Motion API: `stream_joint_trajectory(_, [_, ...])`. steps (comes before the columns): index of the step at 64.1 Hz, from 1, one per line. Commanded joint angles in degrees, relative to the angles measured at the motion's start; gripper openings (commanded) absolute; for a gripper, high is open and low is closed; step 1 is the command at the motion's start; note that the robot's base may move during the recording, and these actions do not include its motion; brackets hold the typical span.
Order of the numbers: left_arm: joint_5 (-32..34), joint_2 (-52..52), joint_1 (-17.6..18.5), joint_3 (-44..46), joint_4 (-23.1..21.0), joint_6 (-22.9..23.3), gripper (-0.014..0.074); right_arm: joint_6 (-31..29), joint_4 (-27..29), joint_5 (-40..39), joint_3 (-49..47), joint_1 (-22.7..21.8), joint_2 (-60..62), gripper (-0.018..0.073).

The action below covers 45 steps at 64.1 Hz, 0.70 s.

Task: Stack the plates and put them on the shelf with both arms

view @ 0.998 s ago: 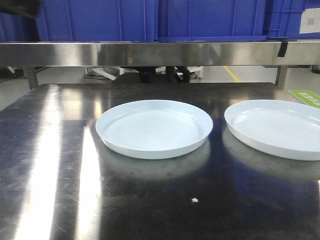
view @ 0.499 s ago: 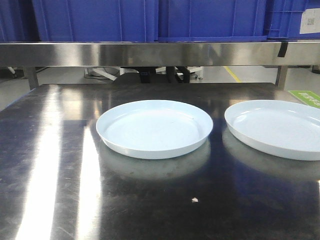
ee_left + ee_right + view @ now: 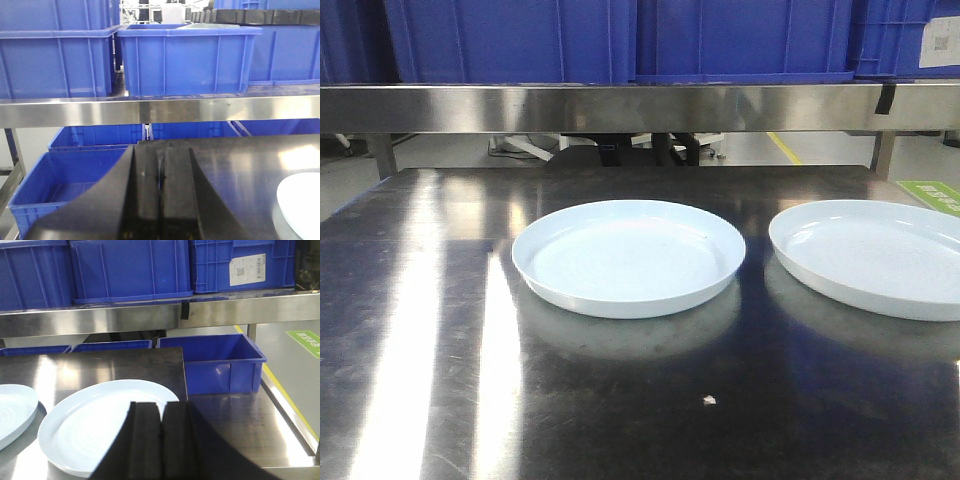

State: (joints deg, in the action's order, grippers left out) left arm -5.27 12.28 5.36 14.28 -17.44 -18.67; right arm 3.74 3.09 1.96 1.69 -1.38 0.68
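Two plates are lying side by side on the steel table (image 3: 430,330), apart from each other and not stacked. The left plate (image 3: 628,258) is sitting near the middle of the table, and the right plate (image 3: 868,258) is running off the right edge of the front view. Both are resting flat, rims up, with nothing in them. A small pale crumb (image 3: 708,400) is lying on the table nearer than the plates.

Behind them the shelf (image 3: 620,106) is running across the room with its long steel rail facing me, and blue crates (image 3: 520,40) are standing on it. A strip of black tape (image 3: 887,97) is hanging over the rail at its right end.

Neither arm is showing in the front view. The left gripper (image 3: 160,150) is pointing at the rail with its fingers pressed together and gripping nothing; a sliver of the left plate (image 3: 300,205) is peeking in at the lower right of its view. The right gripper (image 3: 161,407) is likewise closed tight and holding nothing, and it is hanging over the near side of the right plate (image 3: 100,425); it is not touching the plate. Another crate (image 3: 215,365) is sitting lower down, beyond the table's far right corner.
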Motion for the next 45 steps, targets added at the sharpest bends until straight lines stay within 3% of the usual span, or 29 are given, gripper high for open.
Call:
stream_joint_trajectory(1, [3.60, 0.52, -0.74, 1.59, -2.61, 0.78, 0.0081, -0.19, -0.57, -5.21, 0.04, -0.27, 1.01, 0.0057])
stream_joint_trajectory(15, [2.27, 0.52, -1.00, 1.59, -3.00, 0.78, 0.0081, -0.19, -0.57, -5.21, 0.04, -0.27, 1.01, 0.0057])
stream_joint_trajectory(25, [-2.43, 0.52, -1.00, 1.82, -3.00, 0.78, 0.0081, -0.19, -0.57, -5.26, 0.04, -0.24, 1.01, 0.0057])
stream_joint_trajectory(45, [-1.19, 0.52, -1.03, 3.00, -3.00, 0.78, 0.0081, -0.19, -0.57, -5.46, 0.04, -0.24, 1.01, 0.0057])
